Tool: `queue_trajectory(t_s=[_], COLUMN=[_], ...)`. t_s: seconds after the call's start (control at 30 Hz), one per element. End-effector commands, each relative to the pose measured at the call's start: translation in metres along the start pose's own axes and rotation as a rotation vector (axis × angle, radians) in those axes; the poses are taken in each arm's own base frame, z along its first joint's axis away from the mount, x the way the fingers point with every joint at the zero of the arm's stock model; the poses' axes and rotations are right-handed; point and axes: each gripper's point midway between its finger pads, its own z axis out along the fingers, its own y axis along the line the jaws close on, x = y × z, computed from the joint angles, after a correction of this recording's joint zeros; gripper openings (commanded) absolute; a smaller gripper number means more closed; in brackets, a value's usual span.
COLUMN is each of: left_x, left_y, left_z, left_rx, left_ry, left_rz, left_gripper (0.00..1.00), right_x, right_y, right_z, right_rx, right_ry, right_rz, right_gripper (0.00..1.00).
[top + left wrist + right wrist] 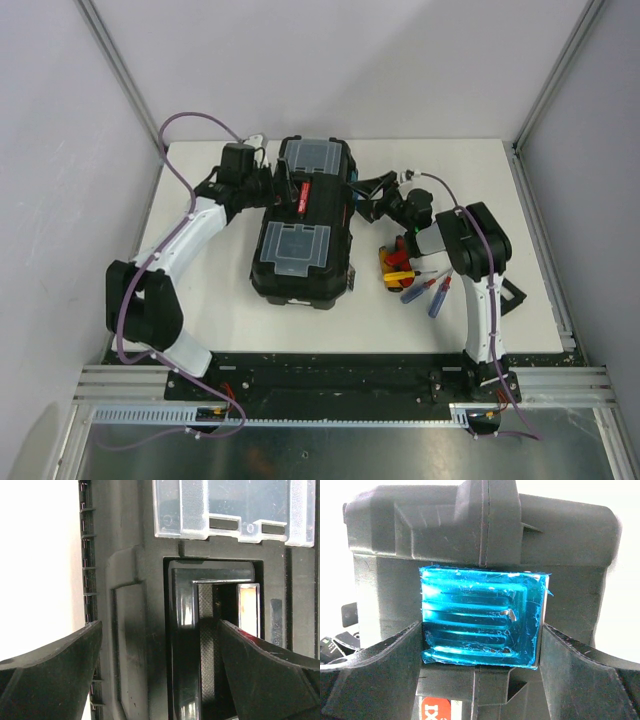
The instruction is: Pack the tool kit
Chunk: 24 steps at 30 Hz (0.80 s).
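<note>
The black toolbox (pixel 300 235) lies on the white table (pixel 200 300), lid shut, with two clear lid compartments (pixel 295 247). My left gripper (pixel 283 190) hangs open over the lid; in the left wrist view its fingers (pixel 55 675) straddle the lid's edge and the glossy black handle (pixel 182 645), touching neither. My right gripper (pixel 368 195) is at the box's right side. In the right wrist view its fingers (pixel 380 675) press both sides of a blue latch (pixel 482 617). Small screwdrivers with yellow, red (pixel 397 268) and blue (pixel 437 298) handles lie on the table right of the box.
The screwdrivers lie close to the right arm's base link (pixel 485 300). Metal frame posts (pixel 555 60) and grey walls bound the table on three sides. A black mounting rail (pixel 340 380) runs along the near edge. A purple cable (pixel 190 120) loops above the left arm.
</note>
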Motion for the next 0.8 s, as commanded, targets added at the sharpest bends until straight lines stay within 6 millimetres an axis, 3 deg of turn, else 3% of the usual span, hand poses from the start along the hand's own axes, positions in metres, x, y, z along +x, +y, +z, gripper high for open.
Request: queue_trajectory(t_s=[0.0, 0.23, 0.5, 0.77], left_x=[0.028, 0.044, 0.06, 0.097], left_y=[0.021, 0.02, 0.012, 0.013], left_z=[0.003, 0.009, 0.017, 0.025], left_rx=[-0.099, -0.171, -0.203, -0.251], left_ry=[0.067, 0.103, 0.146, 0.251], left_rz=[0.053, 0.129, 0.212, 0.269], left_gripper=[0.99, 0.99, 0.99, 1.0], right_x=[0.016, 0.01, 0.008, 0.005], right_y=[0.05, 0.034, 0.001, -0.018], right_z=[0.014, 0.013, 0.005, -0.004], right_rx=[-0.059, 0.068, 0.22, 0.308], right_ry=[0.036, 0.011, 0.013, 0.018], right_rz=[-0.202, -0.22, -0.201, -0.201], right_gripper=[0.44, 0.36, 0.32, 0.29])
